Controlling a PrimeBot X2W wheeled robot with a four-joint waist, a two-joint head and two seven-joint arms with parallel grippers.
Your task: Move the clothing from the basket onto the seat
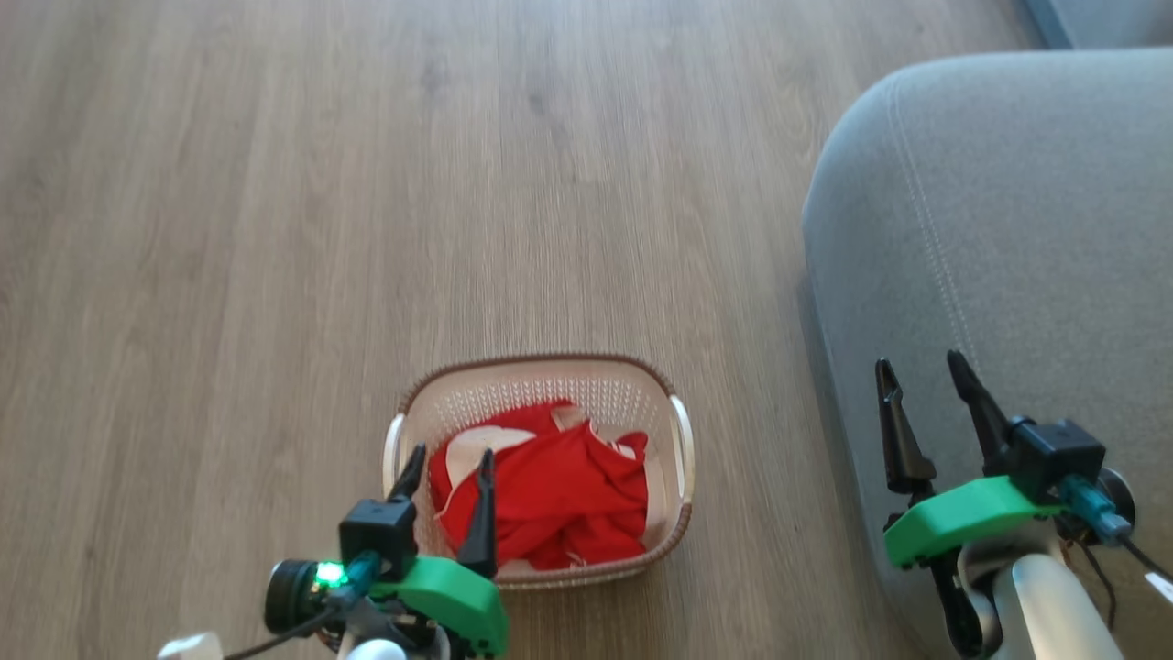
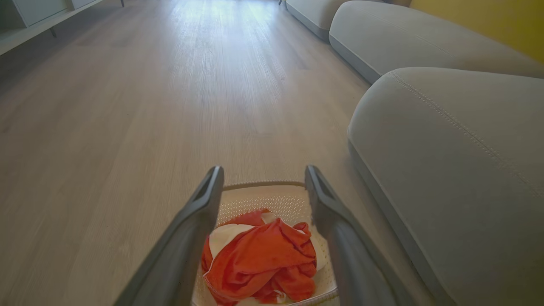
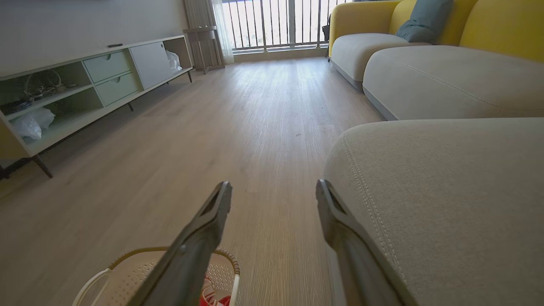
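Open floor [image 1: 321, 183] upper left; seat [image 1: 1008, 229] edge at right. Crumpled red-white clothing [image 1: 550, 495] fills basket [image 1: 550, 378]. Fingers of left gripper [image 1: 453, 454] and right gripper [image 1: 921, 360] spread, empty.

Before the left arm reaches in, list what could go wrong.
The clothing lies bunched in the basket; the open left gripper may pinch only a loose fold that slips. The basket stands on the bare floor; snagged cloth could drag or tip it.
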